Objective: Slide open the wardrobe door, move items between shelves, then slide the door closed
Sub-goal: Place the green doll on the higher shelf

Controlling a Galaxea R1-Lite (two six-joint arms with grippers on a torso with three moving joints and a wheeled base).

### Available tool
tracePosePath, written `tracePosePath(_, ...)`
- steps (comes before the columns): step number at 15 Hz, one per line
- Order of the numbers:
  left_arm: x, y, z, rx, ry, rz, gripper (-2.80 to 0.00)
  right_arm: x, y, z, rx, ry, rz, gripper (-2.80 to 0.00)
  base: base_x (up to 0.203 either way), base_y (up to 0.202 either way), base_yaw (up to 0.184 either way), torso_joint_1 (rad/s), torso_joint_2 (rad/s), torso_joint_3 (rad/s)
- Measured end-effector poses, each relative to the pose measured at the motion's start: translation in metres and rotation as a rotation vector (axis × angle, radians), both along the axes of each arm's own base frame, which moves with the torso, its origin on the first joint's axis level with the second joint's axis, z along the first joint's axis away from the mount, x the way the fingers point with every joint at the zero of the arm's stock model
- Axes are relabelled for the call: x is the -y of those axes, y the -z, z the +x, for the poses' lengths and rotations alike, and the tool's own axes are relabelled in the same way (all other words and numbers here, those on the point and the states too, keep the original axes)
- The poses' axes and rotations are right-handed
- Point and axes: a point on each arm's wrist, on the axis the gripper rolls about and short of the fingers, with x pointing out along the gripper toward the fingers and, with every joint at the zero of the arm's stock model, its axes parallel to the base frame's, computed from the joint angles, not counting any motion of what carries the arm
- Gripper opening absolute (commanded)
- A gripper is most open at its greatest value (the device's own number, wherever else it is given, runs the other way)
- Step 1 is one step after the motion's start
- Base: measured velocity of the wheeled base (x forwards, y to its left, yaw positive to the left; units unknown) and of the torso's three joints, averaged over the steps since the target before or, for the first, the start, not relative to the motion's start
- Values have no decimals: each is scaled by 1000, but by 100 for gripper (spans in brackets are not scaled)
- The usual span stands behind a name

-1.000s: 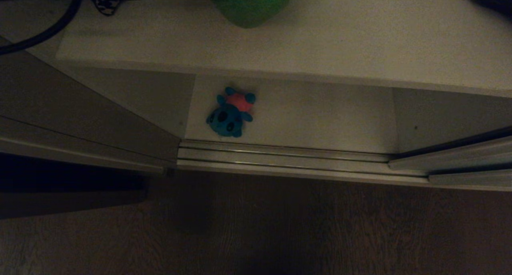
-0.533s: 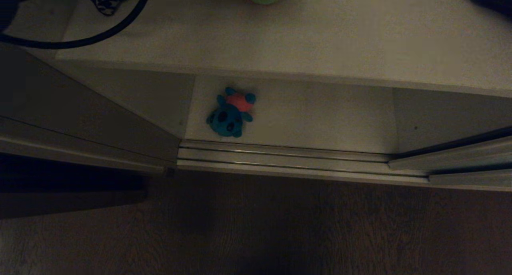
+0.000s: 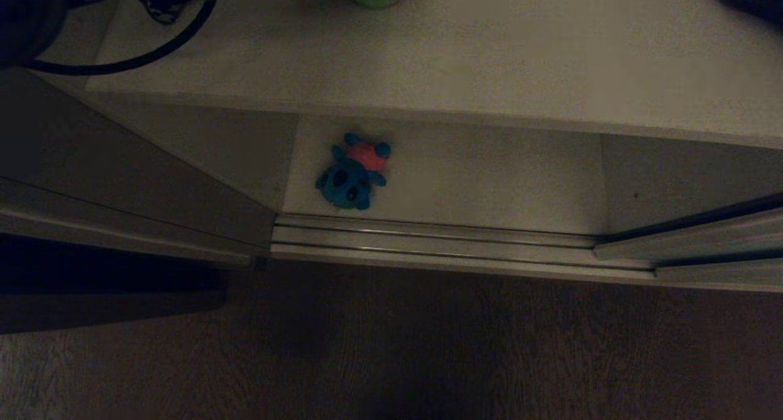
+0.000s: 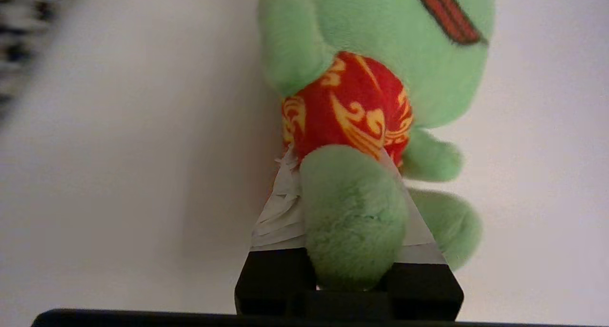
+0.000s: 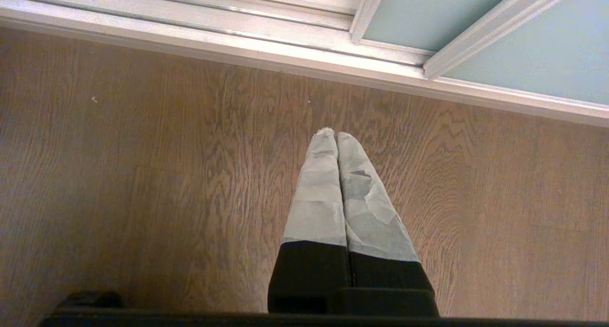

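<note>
Overhead, the left gripper (image 4: 349, 174) clenched the green frog (image 4: 376, 70) by one leg above the upper shelf (image 3: 489, 59), its body trailing beyond the fingertips.

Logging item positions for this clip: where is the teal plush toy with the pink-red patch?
In the head view, the teal plush toy with the pink-red patch lies on the lower off-white shelf, left of centre, just behind the ribbed silvery floor track.

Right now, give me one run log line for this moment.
left gripper: shut on green frog toy, over upper shelf | right gripper: shut, parked above floor | teal toy: on lower shelf | door: open
</note>
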Motion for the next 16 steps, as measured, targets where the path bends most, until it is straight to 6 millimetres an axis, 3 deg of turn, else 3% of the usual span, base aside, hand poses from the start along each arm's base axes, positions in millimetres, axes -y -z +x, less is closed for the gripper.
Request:
tracePosePath(6,-7,-7,-1,20,-18,-8,-280,0,0,0,0,0,0,-280,0,0,0,0,0,0)
tracePosePath(7,-8,-8,-2,23,-20,-1,0,0,0,0,0,0,0,-280,0,0,0,0,0,0)
tracePosePath(16,-18,-19,-14,56,6,-12,0,0,0,0,0,0,0,-280,0,0,0,0,0,0)
